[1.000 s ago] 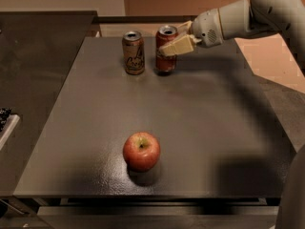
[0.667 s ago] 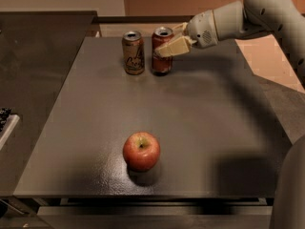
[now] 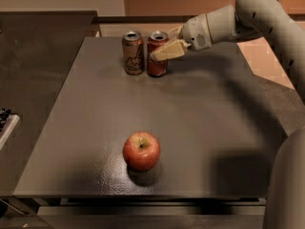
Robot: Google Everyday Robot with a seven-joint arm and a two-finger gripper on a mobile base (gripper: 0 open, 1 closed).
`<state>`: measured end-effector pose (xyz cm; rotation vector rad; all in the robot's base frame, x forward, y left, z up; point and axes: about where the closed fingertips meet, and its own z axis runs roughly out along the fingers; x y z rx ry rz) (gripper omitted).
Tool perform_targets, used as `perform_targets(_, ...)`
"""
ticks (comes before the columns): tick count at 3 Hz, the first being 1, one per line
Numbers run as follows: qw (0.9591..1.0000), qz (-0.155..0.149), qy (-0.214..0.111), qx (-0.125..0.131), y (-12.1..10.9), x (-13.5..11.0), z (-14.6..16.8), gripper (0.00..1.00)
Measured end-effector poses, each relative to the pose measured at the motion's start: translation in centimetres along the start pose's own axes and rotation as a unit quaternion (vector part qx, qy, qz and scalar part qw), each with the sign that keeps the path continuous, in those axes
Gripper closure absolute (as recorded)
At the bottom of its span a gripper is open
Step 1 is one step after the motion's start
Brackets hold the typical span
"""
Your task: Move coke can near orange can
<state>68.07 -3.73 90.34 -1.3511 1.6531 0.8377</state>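
Tool (image 3: 162, 45) open at smooth red cylindrical coke can (image 3: 156, 67), just beside tan orange can (image 3: 133, 56).

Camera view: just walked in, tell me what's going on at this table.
A white robot arm reaches in from the right, its gripper at the red aluminium coke can with the silver top, at the far side of the dark grey table. That can stands upright right beside the orange can, tan-orange aluminium with dark lettering, so the two are already close. A red apple sits alone nearer the front edge, untouched.
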Motion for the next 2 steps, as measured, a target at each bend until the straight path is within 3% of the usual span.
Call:
perform_targets(1,1.0000,-0.002,0.001,-0.003,-0.07,0.12,0.24,0.00)
perform_targets(2,1.0000,-0.002,0.001,-0.003,-0.07,0.12,0.24,0.00)
